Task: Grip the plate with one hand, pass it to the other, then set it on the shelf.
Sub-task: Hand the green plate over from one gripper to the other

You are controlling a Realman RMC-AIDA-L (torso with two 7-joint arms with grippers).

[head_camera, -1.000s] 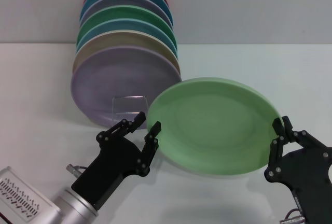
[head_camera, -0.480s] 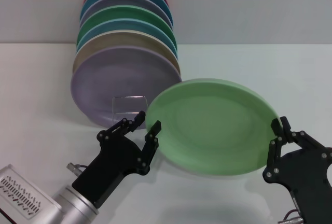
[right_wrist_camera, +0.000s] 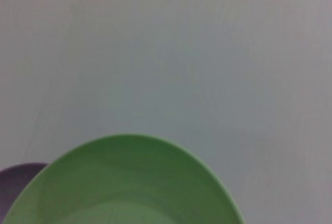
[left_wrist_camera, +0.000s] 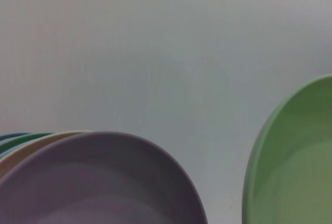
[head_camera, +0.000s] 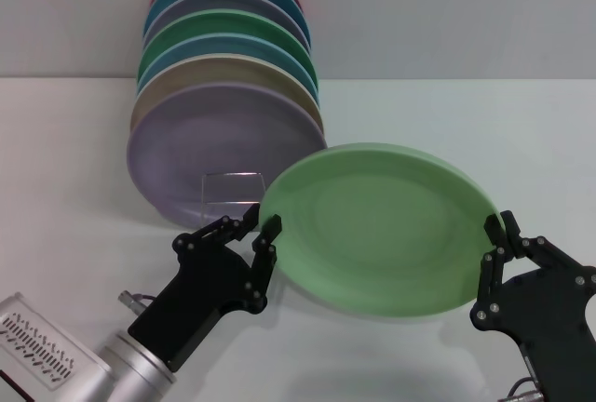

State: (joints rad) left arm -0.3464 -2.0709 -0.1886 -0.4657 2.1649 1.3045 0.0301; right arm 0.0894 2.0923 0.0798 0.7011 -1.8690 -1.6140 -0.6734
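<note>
Mint-green and matte, the plate (head_camera: pixel 380 227) hangs tilted above the white table (head_camera: pixel 74 160), pinched at its right rim by the right gripper (head_camera: pixel 497 234), whose fingers are closed on the edge. The left gripper (head_camera: pixel 258 227) straddles the opposite rim with its fingers parted, apparently ready to take over the handoff. Behind, the shelf (head_camera: pixel 229 188) props a row of coloured plates, the lilac plate (head_camera: pixel 214 146) foremost. A second earlier the left fingers stood just clear of the rim; now they are closing in around it.

From the left wrist, the plate (left_wrist_camera: pixel 295 167) fills one side beside the lilac plate (left_wrist_camera: pixel 98 182).

From the right wrist, the plate (right_wrist_camera: pixel 122 182) arcs close below the lens.
</note>
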